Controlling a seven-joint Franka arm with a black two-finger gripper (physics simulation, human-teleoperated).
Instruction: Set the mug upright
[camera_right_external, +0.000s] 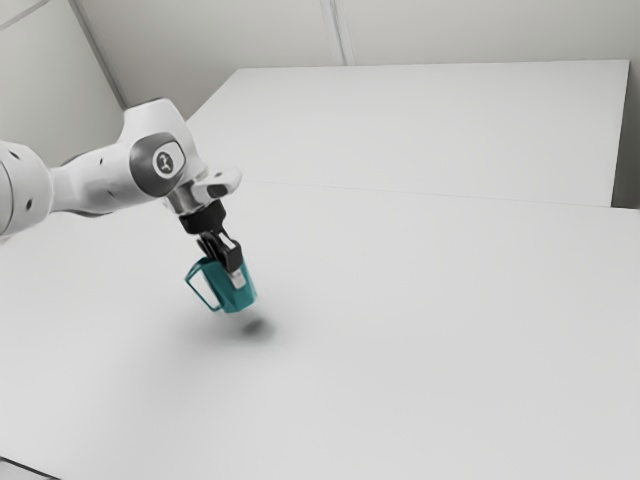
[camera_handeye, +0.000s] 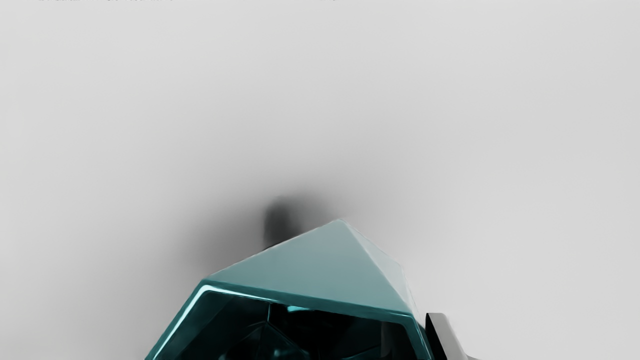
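The teal, faceted mug hangs above the table in the exterior view, slightly tilted, its handle toward the exterior view's left. My gripper reaches down to it from above and is shut on its wall, with one light fingertip pad against the outside. In the wrist view the mug has its dark open mouth facing my hand. The gripper has one finger outside the wall there; a dim shape just inside the rim looks like the other finger. The lower end of the mug is partly hidden from the wrist camera.
A wide white table spreads below, with a dark shadow just under the mug. Behind it stands a white raised panel or surface. A dark thin edge crosses the exterior view's lower left corner.
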